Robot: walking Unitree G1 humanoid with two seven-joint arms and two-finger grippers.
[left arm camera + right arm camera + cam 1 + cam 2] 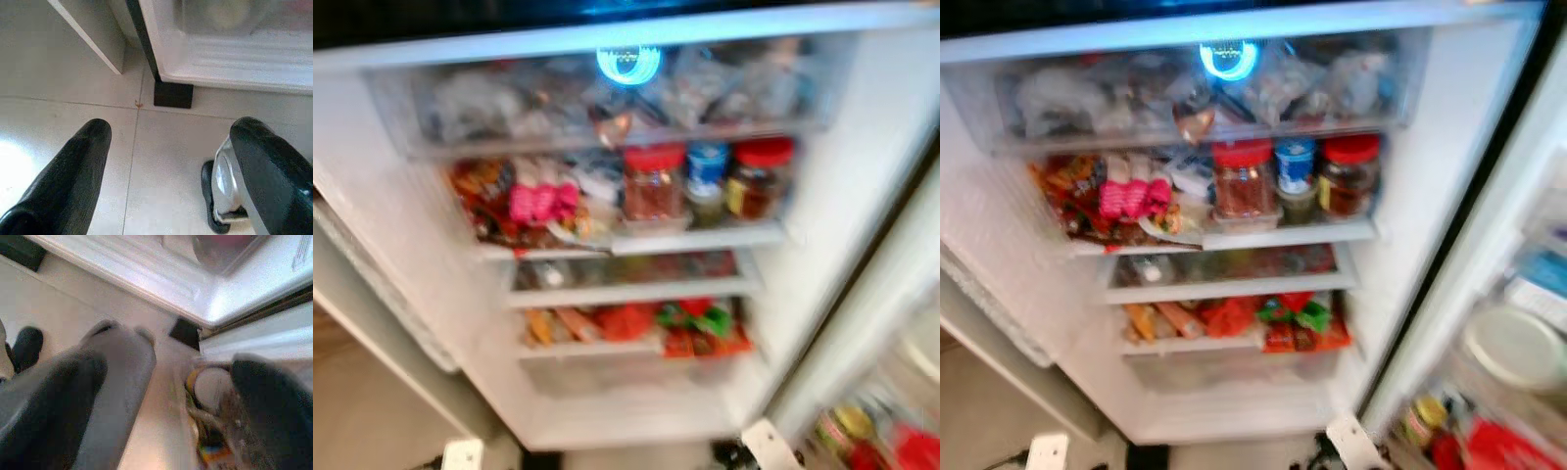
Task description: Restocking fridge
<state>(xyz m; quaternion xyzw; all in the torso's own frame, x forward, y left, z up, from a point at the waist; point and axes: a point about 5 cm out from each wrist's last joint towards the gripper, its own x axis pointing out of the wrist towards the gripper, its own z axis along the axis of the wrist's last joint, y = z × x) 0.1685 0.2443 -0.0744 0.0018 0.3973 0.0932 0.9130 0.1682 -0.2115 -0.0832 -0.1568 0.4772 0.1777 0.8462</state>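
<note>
**Open fridge ahead, both arms hanging low**

The fridge (862,196) stands open in front of the robot, its shelves packed. The head views are blurred. On the top shelf sit bags and wrapped packets behind a clear front, under a glowing blue ring light (628,64). The shelf below carries two red-lidded jars (653,183), with a blue-lidded jar (708,171) between them. To their left are a pink packet (541,203) and red and orange wrappers. Lower down, a thin shelf holds flat items, and beneath it lies a row of orange, red and green packets (695,323). The open fridge door (1518,343) is at the right, with a round pale lid and red items in its racks.

The left arm hangs down near the floor. The left gripper (171,171) points at the pale floor tiles (58,73) just before the fridge's base, its two black fingers (73,176) spread wide with nothing between them. A black foot (172,94) under the fridge's corner shows beyond the fingers.

The right arm also hangs low, near the bottom corner of the door. The right gripper (161,401) has its fingers parted and grasps nothing; the view is blurred, and jars or cans in the door's lower rack show between them.
</note>
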